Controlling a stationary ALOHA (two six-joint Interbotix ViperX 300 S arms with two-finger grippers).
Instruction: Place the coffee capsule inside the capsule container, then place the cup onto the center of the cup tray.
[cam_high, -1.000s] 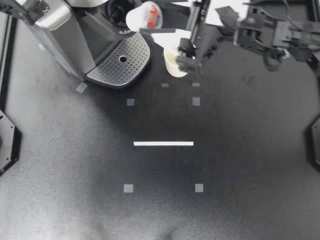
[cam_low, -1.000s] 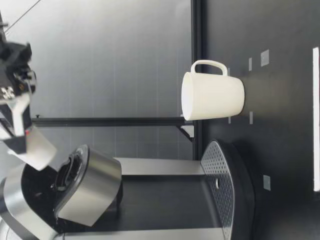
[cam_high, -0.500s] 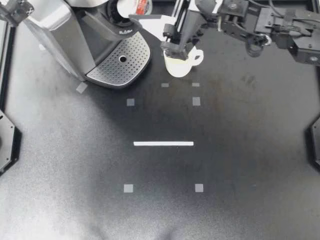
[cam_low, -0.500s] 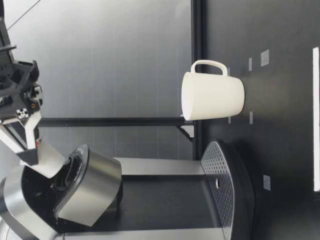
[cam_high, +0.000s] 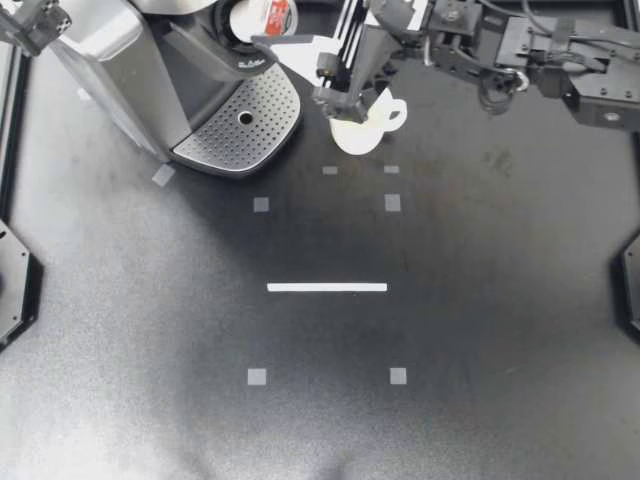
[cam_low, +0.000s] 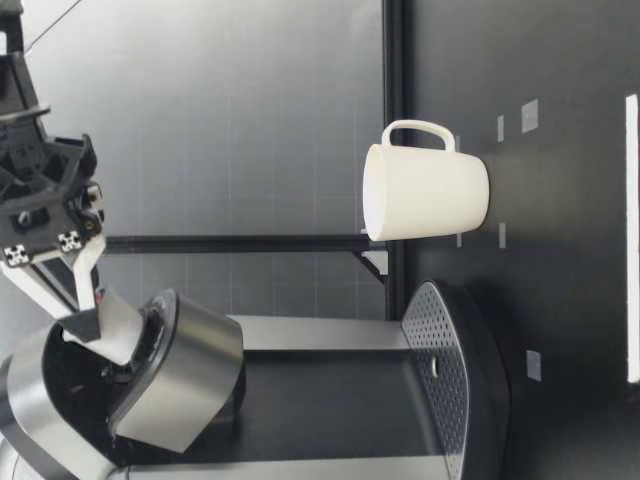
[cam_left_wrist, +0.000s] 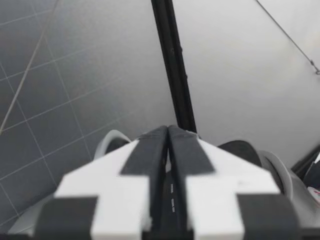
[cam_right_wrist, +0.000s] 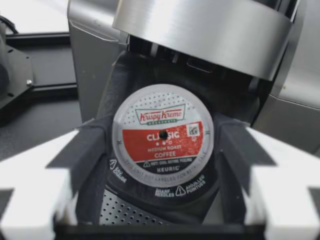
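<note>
Red-lidded capsule (cam_high: 264, 15) tilted over container (cam_low: 135, 350); white cup (cam_high: 352, 136) upright beside tray (cam_high: 240, 125).

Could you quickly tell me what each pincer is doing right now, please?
Left pincer: shut, holding nothing.
Right pincer: shut on the coffee capsule, at the capsule container.

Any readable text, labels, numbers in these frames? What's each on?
coffee capsule lid: printed logo, wording and small symbols, legible in the right wrist view; not transcribed.
coffee machine front: small lettering, too small to read.
cup: no print visible.
</note>
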